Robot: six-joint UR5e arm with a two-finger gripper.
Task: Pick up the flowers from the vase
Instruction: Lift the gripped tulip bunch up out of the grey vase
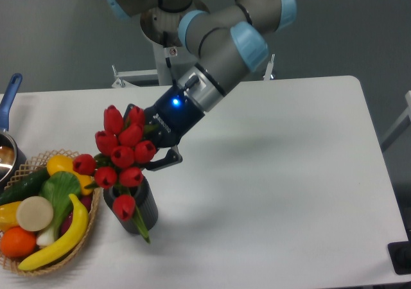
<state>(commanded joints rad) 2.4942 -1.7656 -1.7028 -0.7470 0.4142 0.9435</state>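
Gripping the bunch of red artificial tulips [121, 154], the end effector [153, 149] is closed on its stems; stems are not yet freed from the dark ribbed vase [133, 209] at 6 o'clock.

light: even, bright overhead | shadows: soft on table [289, 173] (right of arm) | focus: slightly soft | glare: none

Red tulip buds [122, 156], green leaves. Dark grey ribbed vase [136, 209]. White surface [276, 192]. Black hand [154, 149], blue light. Tan wicker basket [90, 225].
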